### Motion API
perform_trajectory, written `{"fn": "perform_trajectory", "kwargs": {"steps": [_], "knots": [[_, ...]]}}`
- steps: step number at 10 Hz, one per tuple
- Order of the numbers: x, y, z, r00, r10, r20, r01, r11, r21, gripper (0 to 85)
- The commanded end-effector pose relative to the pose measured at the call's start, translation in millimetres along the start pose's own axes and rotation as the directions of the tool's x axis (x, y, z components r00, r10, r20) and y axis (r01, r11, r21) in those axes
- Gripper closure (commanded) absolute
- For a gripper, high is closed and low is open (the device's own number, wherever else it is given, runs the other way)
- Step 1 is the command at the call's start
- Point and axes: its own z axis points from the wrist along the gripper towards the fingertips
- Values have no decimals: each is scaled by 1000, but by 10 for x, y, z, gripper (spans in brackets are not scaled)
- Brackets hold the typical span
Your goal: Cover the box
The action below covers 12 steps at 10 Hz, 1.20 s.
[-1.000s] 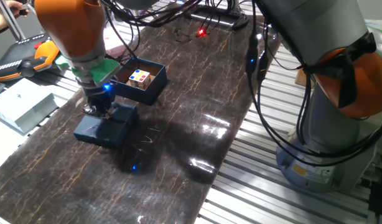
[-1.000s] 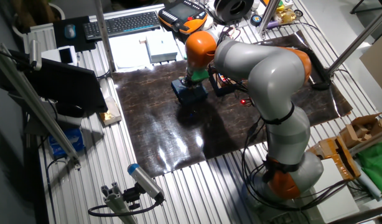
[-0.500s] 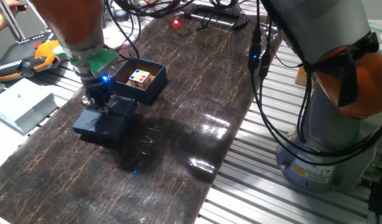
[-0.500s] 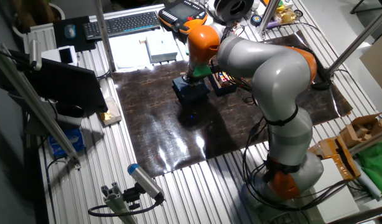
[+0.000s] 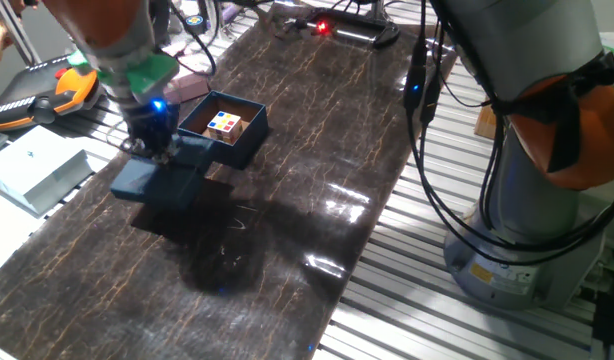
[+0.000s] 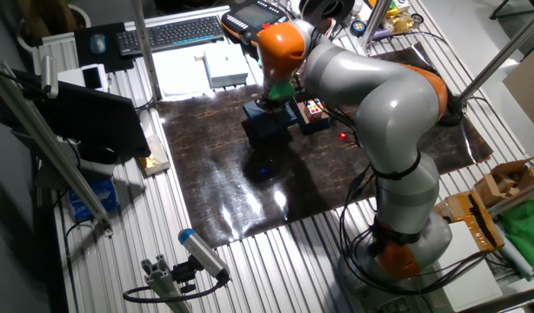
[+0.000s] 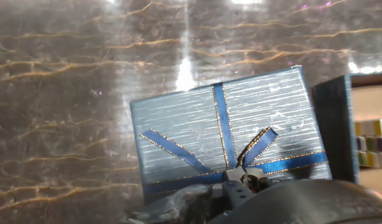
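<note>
The box (image 5: pixel 227 128) is dark navy, open, with a small colourful cube inside; it stands on the dark mat. It also shows in the other fixed view (image 6: pixel 312 111) and at the right edge of the hand view (image 7: pixel 359 134). The flat navy lid (image 5: pixel 157 180) with a ribbon bow hangs just left of the box, lifted off the mat with its shadow below. My gripper (image 5: pixel 152 148) is shut on the lid's bow (image 7: pixel 241 177). The lid's ribbon top (image 7: pixel 228 134) is in the lower middle of the hand view, and the lid also shows in the other fixed view (image 6: pixel 265 122).
A white flat box (image 5: pixel 32 165) and an orange hand controller (image 5: pixel 47 90) lie off the mat to the left. A keyboard (image 6: pixel 171 33) sits beyond the mat. The arm's base (image 5: pixel 527 240) and hanging cables (image 5: pixel 422 120) are to the right.
The gripper has risen with the lid, lifting it off the mat and shifting it slightly to the left. The box has not moved.
</note>
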Motion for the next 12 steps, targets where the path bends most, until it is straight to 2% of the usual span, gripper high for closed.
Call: {"fn": "perform_trajectory", "kwargs": {"steps": [1,5,11,12], "knots": [[-16,-78,-87,1000,-4,-3,4,1000,2,843],[-120,-531,-210,999,-18,-35,19,1000,7,843],[-103,-968,-75,998,-37,-41,37,999,4,843],[-98,-1032,-53,999,-35,-32,36,999,8,843]]}}
